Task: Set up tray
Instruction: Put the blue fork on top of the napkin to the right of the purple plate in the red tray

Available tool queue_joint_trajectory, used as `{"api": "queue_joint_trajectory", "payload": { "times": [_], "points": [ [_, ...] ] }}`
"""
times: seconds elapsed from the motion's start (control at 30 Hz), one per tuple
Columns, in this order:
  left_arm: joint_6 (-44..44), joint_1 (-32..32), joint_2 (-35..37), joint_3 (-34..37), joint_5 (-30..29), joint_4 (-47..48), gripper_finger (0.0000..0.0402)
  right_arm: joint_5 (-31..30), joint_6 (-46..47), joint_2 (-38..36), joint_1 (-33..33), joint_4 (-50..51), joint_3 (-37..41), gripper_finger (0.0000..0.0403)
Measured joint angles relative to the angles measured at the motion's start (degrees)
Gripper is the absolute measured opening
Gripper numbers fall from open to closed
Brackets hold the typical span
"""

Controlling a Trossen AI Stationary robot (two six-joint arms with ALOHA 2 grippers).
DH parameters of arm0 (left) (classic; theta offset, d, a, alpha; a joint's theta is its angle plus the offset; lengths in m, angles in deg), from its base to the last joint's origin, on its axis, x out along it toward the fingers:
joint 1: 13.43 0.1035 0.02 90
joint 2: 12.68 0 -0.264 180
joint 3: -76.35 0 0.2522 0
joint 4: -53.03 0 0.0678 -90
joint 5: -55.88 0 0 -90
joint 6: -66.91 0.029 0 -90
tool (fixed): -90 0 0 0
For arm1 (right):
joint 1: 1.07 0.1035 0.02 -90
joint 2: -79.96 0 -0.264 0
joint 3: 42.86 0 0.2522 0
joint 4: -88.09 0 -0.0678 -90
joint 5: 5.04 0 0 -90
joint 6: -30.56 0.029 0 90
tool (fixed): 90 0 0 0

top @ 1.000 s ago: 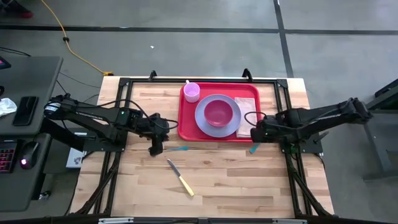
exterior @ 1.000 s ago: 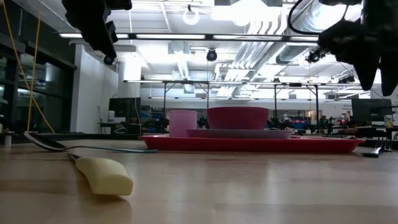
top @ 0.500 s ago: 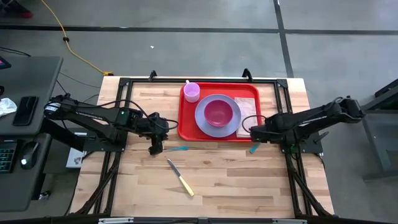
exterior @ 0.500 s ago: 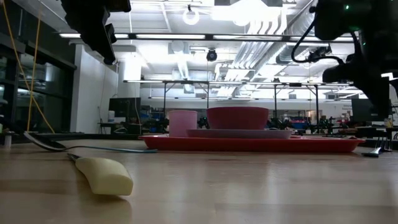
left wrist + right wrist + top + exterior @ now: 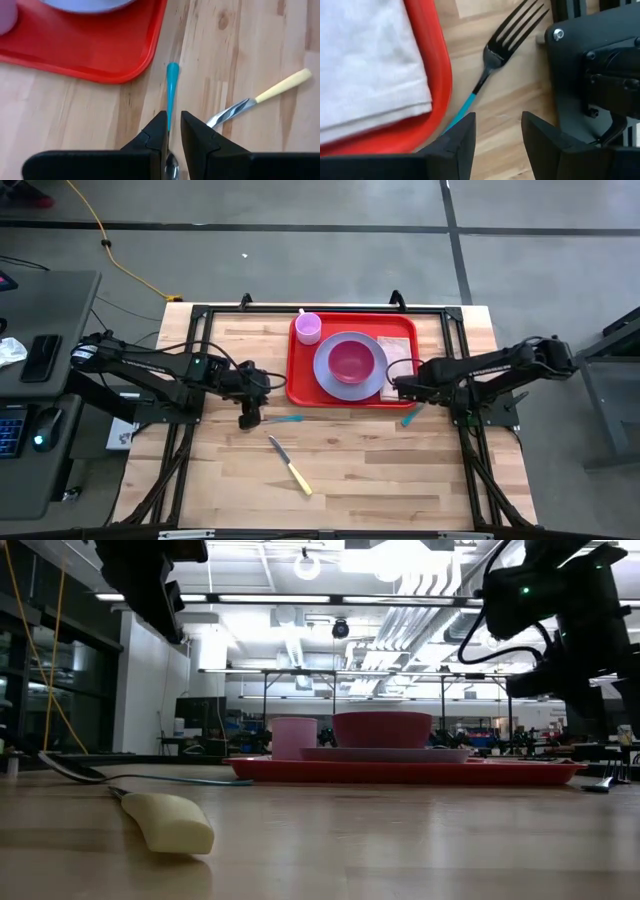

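High view: red tray (image 5: 300,385) at the table's far middle, carrying a lavender plate (image 5: 372,376) with a pink bowl (image 5: 350,362), a pink cup (image 5: 308,328), a white napkin (image 5: 400,352). Left gripper (image 5: 250,418) just off the tray's near-left corner; right gripper (image 5: 404,388) at its near-right corner. Left wrist view: fingers (image 5: 159,131) narrowly apart astride a teal-handled spoon (image 5: 172,90), a knife (image 5: 265,95) nearby. Right wrist view: fingers (image 5: 456,141) spread above a teal-handled fork (image 5: 492,59) beside the tray
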Motion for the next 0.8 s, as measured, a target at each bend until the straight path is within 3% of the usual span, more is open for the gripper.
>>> {"api": "queue_joint_trajectory", "payload": {
  "times": [0.33, 0.53, 0.8],
  "points": [
    [1.53, 0.07, 0.0, 0.01, 0.0, 4.19, 0.0085, -1.38, -0.02, -0.2, -3.37, -0.07, 0.04, 0.0138],
    [0.97, 0.35, 0.61, 0.02, -4.82, 6.36, 0.0085, -2.97, -0.54, -0.22, -5.82, -0.06, 0.07, 0.0138],
    [3.62, 9.07, 4.68, 0.0, -3.42, 7.84, 0.0085, -6.15, -3.32, -4.05, -10.02, 0.72, 0.11, 0.0138]
  ]
}}
